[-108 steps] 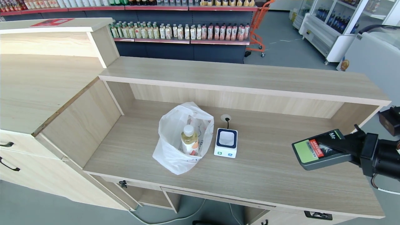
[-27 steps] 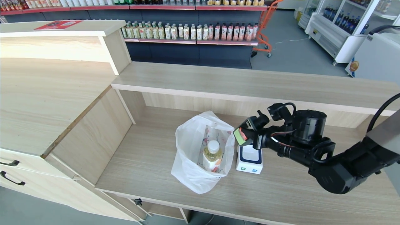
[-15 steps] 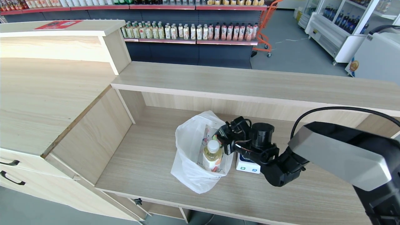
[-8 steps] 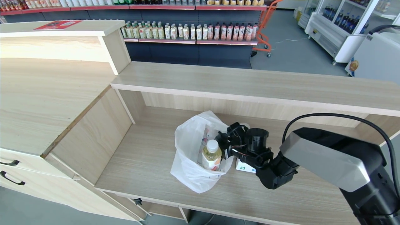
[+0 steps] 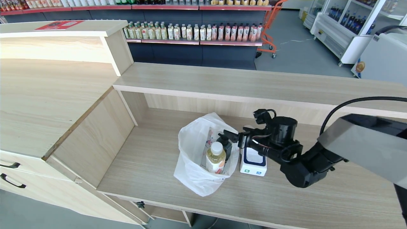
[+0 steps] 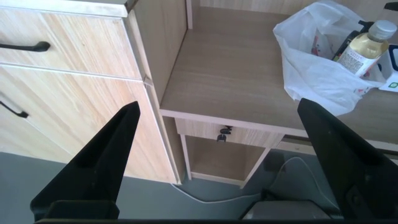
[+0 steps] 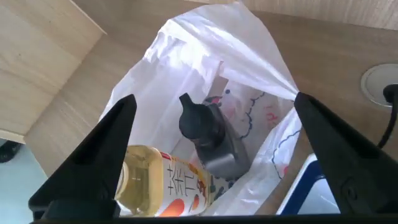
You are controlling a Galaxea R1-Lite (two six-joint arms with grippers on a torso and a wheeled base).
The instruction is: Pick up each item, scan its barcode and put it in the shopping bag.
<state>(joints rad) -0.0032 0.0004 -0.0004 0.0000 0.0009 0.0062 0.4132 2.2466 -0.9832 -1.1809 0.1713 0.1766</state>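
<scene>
A white plastic shopping bag [image 5: 197, 165] stands open on the wooden counter [image 5: 159, 159]. Inside it a yellow drink bottle [image 5: 216, 158] with a white cap stands upright. Beside the bottle leans a dark grey package [image 5: 225, 144] with a black top. My right gripper [image 5: 233, 136] hangs open just above the bag's right rim, with nothing between its fingers. In the right wrist view the open gripper [image 7: 214, 99] looks down on the package [image 7: 214, 140] and the bottle [image 7: 165, 183]. My left gripper [image 6: 217, 104] is open, at the counter's front left, far from the bag [image 6: 317, 59].
A white barcode scanner [image 5: 253, 160] sits right of the bag, its cable running to a hole in the counter [image 7: 379, 84]. A raised shelf [image 5: 254, 84] runs along the back. Drawers [image 6: 68, 81] stand at the left. Store shelves with bottles [image 5: 190, 31] are behind.
My right gripper has let the dark package go into the bag and pulled back to the right. The scanner shows again.
</scene>
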